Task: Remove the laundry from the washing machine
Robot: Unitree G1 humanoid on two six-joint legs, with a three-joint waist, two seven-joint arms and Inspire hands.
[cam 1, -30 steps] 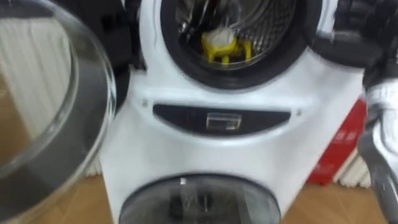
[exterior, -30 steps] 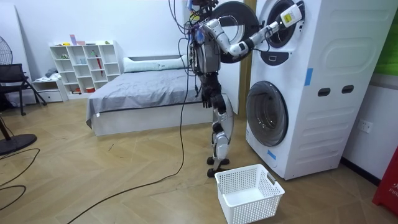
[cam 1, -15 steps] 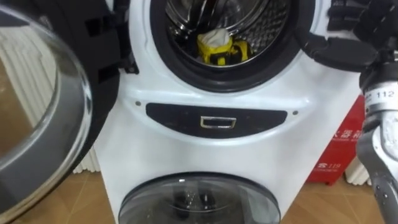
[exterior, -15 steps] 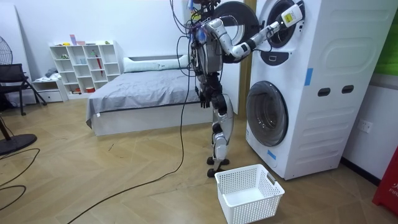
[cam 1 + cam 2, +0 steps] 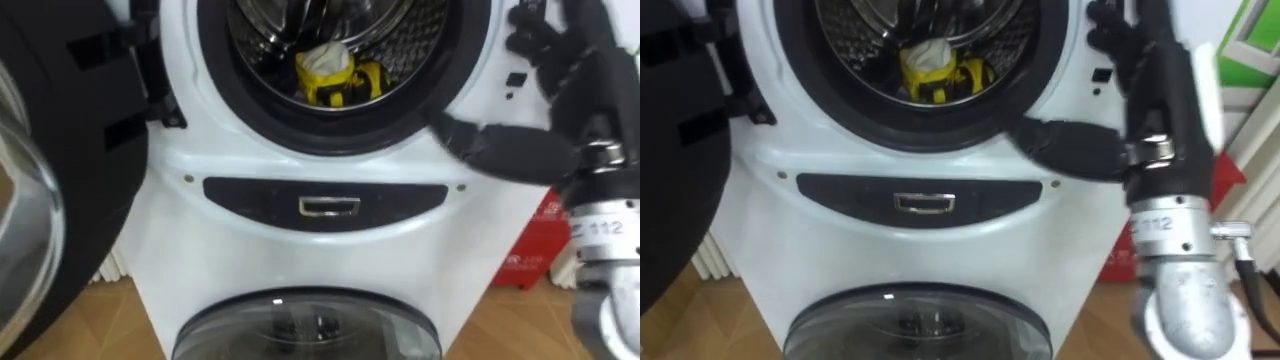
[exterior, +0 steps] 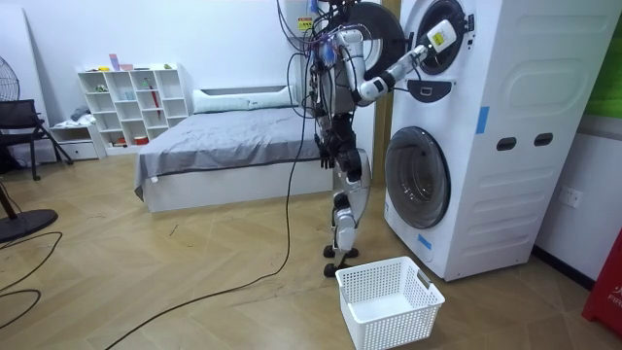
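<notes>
One hand is up: the right hand (image 5: 572, 100) is seen spread, thumb stretched aside, nothing held, poised before the right rim of the open drum (image 5: 420, 40) of the washing machine (image 5: 330, 250). Contact with the rim cannot be told. Deep inside, a yellow-and-white garment (image 5: 330, 72) is lying bunched; it should be light, soft and limp, best gathered at its top fold. The left hand (image 6: 328, 148) is hung by the hip.

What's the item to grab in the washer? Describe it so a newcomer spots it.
Look at the white stacked washing machine, upper unit, door swung open. Inside its steel drum, at the bottom, lies a bundled garment. It is the only bright yellow-and-white thing against bare perforated metal.
</notes>
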